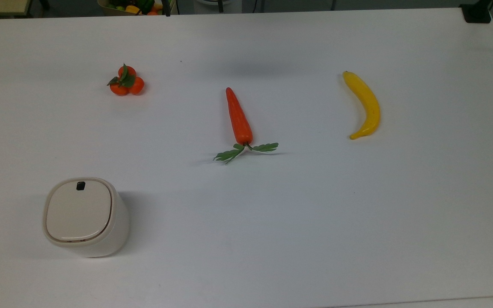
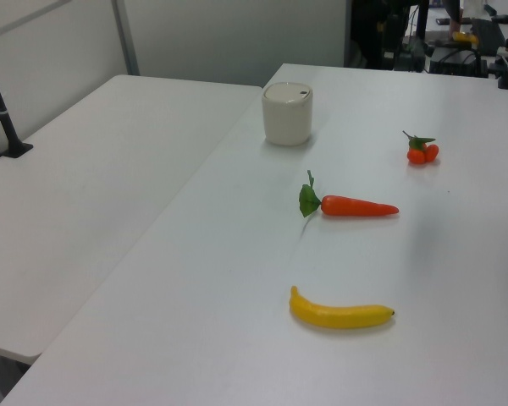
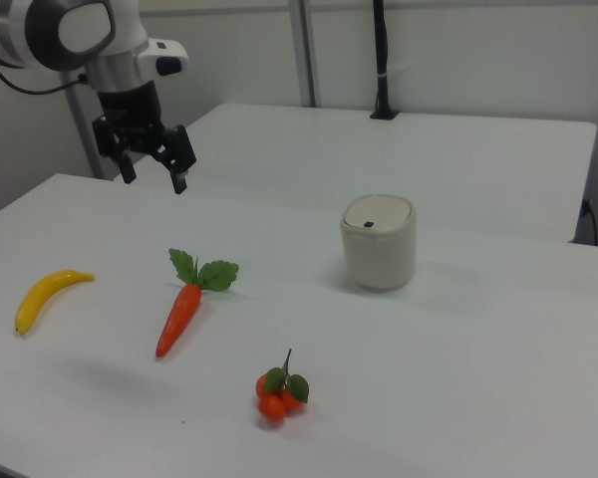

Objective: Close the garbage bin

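The cream-white garbage bin (image 1: pixel 84 216) stands at the top view's lower left, with its flat lid lying down level on the body and the small black tab (image 1: pixel 80 185) on top. I also see the garbage bin (image 2: pixel 287 114) at the far end of the table in the left view. In the right view the garbage bin (image 3: pixel 378 242) stands right of centre. My gripper (image 3: pixel 154 177) hangs open and empty in the air at the right view's upper left, well away from the bin.
On the white table (image 1: pixel 315 214) lie a cluster of small tomatoes (image 1: pixel 126 81), a carrot (image 1: pixel 238 117) with green leaves and a banana (image 1: pixel 366 105). A second white table (image 2: pixel 85 194) adjoins it. A black post (image 3: pixel 381 60) stands on that table.
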Controlling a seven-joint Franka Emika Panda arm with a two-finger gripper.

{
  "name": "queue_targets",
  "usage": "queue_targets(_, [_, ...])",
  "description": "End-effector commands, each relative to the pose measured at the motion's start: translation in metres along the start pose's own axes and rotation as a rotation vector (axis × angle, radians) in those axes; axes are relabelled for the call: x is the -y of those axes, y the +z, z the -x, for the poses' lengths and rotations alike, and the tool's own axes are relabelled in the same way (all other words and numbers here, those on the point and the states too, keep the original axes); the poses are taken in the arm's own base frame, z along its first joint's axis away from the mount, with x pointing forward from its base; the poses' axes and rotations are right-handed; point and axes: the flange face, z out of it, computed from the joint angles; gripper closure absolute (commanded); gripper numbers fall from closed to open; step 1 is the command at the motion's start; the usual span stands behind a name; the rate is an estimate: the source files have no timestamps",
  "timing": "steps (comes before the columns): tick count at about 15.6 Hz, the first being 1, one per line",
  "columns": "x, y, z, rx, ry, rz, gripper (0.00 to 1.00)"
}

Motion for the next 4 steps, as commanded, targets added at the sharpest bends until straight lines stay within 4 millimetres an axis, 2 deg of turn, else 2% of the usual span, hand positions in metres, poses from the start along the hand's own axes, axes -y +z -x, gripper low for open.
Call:
queue_targets(1, [0.0002, -0.0028, 0.0011, -0.019, -0.037, 0.013, 0.0])
queue_targets(4, [0.0003, -0.0037, 0.0014, -0.021, -0.037, 0.014, 0.0])
